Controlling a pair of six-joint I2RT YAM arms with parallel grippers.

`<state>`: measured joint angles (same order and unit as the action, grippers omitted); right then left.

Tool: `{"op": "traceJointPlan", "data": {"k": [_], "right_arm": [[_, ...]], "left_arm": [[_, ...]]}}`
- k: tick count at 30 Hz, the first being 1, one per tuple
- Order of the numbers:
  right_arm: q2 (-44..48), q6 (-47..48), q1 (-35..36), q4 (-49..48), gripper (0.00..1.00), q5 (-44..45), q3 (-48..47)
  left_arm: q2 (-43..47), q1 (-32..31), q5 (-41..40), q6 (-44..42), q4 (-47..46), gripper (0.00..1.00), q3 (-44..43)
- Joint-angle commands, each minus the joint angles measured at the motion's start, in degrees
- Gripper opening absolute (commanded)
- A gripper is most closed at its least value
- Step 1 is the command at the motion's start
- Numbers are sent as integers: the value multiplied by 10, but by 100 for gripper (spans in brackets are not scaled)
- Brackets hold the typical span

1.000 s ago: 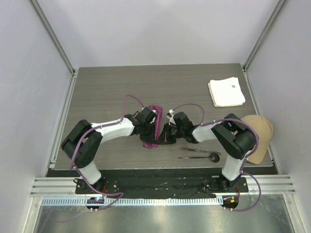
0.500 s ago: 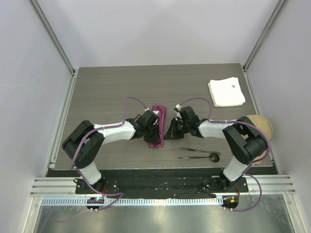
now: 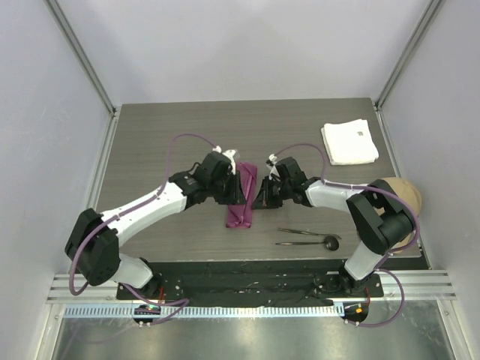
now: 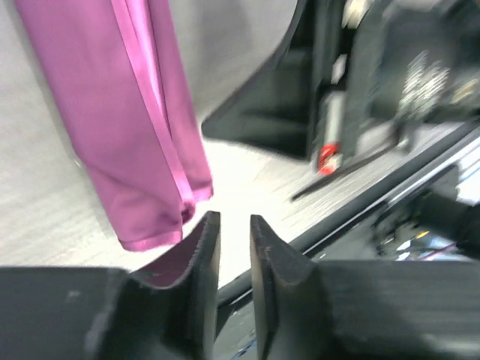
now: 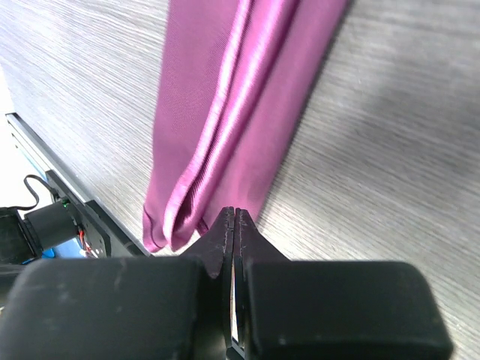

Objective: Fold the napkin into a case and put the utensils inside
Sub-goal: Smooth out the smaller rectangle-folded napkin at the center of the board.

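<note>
Magenta-purple mid-worktop (image 3: 165, 142): tagging the napkin (image 3: 241, 199) as lying flat in a long narrow strip, likely already serving as the case. Marking the left tool (image 4: 234, 240) raised above the napkin, jaws parted a little, gripping nothing, probably lining up for a pinch. Marking the right tool (image 5: 231, 225) at the napkin's right edge, pinched closed on nothing, probably sitting low for pressing or lifting a fold. Noting the utensils (image 3: 307, 237) right of the napkin, apart from it, waiting for insertion. Skipping the white cloth (image 3: 349, 142) far right of the napkin.
</note>
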<state>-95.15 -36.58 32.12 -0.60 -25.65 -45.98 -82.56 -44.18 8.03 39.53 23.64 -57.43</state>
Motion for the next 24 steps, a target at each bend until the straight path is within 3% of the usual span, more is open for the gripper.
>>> {"op": "traceJointPlan", "data": {"k": [1,6,10,24], "right_arm": [[-1,19,-5,2,2,-10,-25],[-13,10,-5,-12,1,-23,-19],[-16,-8,0,-41,1,-39,4],[-59,-63,24,-159,1,-29,83]], "left_arm": [[3,44,15,-23,27,22,-41],[-72,71,20,-48,30,9,-79],[-116,66,41,-31,-24,4,-49],[-189,12,27,3,-108,1,2]]}}
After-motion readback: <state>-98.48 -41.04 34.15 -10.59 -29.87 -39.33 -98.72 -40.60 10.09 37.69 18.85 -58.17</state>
